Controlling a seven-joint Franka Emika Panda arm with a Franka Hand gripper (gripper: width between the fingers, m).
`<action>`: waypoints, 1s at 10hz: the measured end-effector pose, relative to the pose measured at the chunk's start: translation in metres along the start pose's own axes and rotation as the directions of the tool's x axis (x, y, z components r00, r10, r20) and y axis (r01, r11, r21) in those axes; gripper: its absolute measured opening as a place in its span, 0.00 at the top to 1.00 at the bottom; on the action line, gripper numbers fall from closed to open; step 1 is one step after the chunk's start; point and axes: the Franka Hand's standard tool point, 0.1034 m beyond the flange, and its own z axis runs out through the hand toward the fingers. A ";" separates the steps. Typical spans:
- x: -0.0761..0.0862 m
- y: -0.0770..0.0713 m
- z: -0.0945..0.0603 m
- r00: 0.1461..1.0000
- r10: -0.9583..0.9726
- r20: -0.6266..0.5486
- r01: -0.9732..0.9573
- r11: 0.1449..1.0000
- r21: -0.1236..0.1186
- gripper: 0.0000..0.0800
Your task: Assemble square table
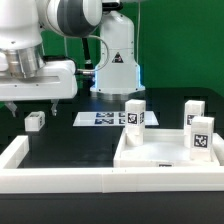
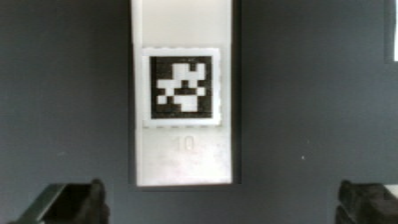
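Gripper [image 2: 214, 205] open above leg block [image 2: 185, 95]

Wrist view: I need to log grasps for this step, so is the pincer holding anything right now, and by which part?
Nothing is held. The pincer stands open, its fingertips apart on either side of a tagged leg block lying on the black table, not touching it.

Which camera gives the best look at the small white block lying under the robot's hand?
The wrist view: the leg block fills the frame, its black-white tag plainly seen. The exterior view shows it only small, on the table below the open jaws.
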 end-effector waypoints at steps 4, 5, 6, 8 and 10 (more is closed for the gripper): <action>-0.007 -0.004 -0.004 0.976 0.049 0.210 -0.056 0.998 0.030 0.19; -0.004 -0.003 -0.002 0.976 0.046 0.213 -0.053 0.998 0.027 0.19; -0.004 -0.003 -0.002 0.976 0.046 0.214 -0.053 0.998 0.028 0.19; -0.004 -0.003 -0.001 0.976 0.046 0.214 -0.053 0.998 0.028 0.19; -0.010 0.002 0.005 0.972 0.049 0.229 -0.056 0.998 0.028 0.19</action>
